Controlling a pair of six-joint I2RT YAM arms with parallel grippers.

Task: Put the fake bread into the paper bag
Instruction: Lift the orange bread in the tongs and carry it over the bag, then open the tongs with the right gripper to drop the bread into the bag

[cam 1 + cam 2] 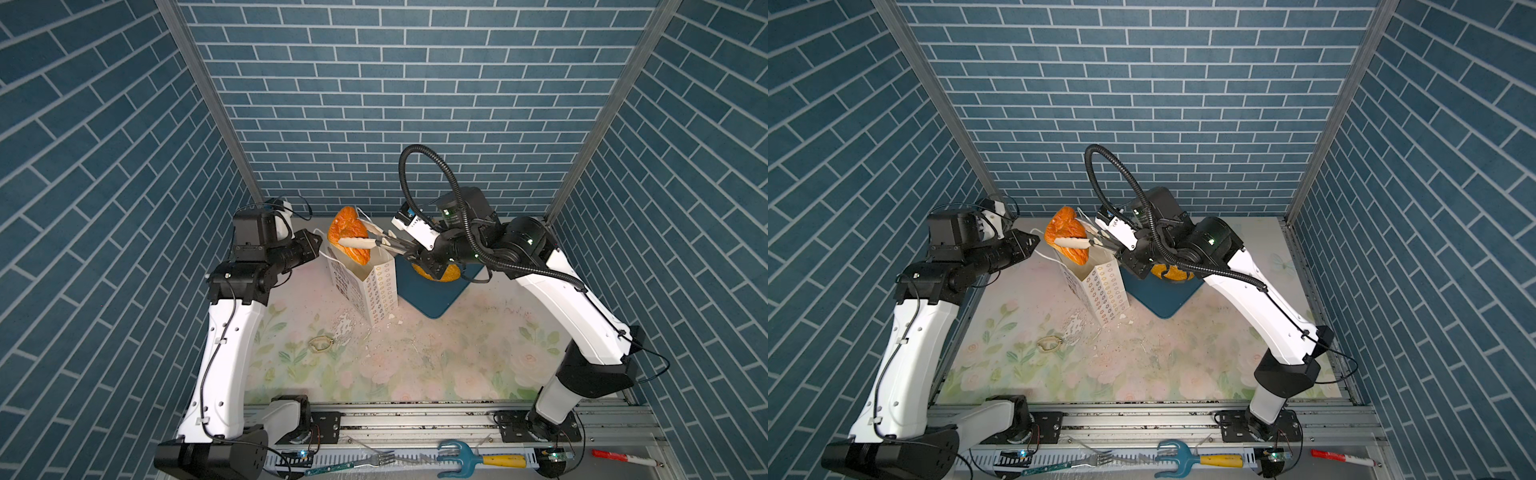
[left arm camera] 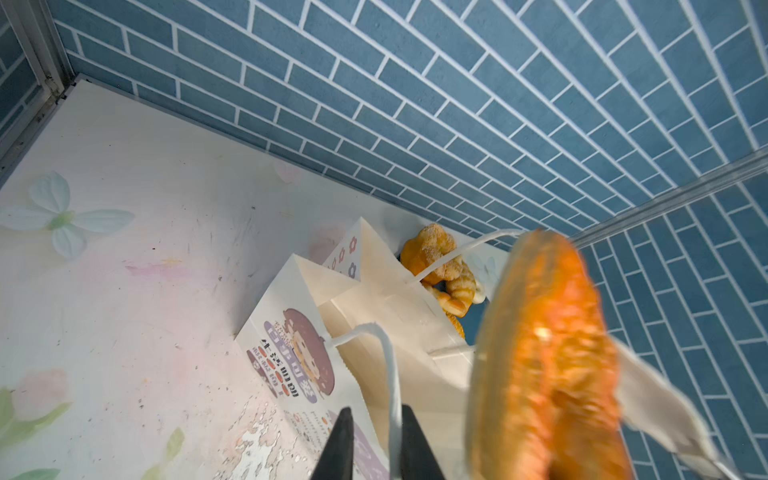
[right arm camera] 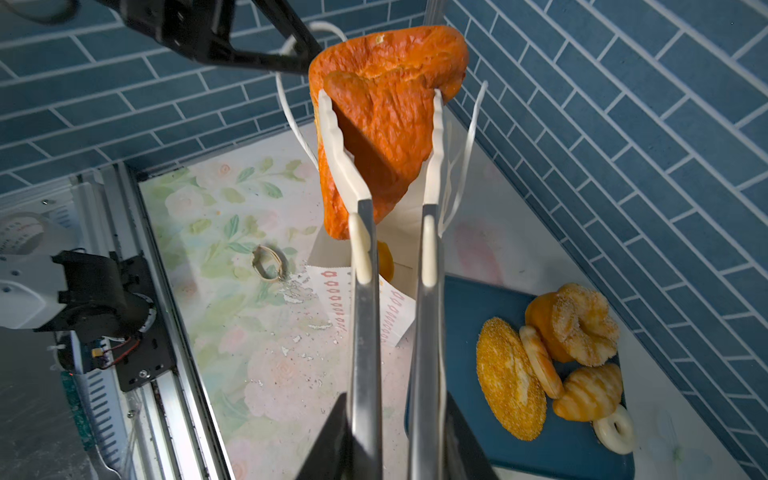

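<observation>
A: What's around?
B: A floral tabletop (image 1: 415,365). Far on it lies a dark teal flat tray (image 1: 432,295), and just left of that a tall white paper bag (image 1: 376,286) stands upright and open.
A: The bread?
B: An orange triangular toy bread (image 1: 347,232) hangs just above the bag's mouth, pinched by cream-tipped metal tongs (image 3: 365,332) that the right gripper (image 3: 397,401) clamps.
A: The tray?
B: The right arm (image 1: 540,270) hides the far part of it in both top views. The right wrist view shows golden toy pastries (image 3: 509,382) there, and an orange piece (image 3: 385,259) inside the bag.
A: The left gripper (image 2: 376,415)?
B: A narrow gap, with the white cord handle (image 2: 392,374) between its fingers. I can't tell whether it's pinched.

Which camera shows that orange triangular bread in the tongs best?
The right wrist view: the orange triangular bread shows large and sharp, gripped by the tongs. The left wrist view shows it close, blurred and cut off; both top views show it small, over the paper bag.
</observation>
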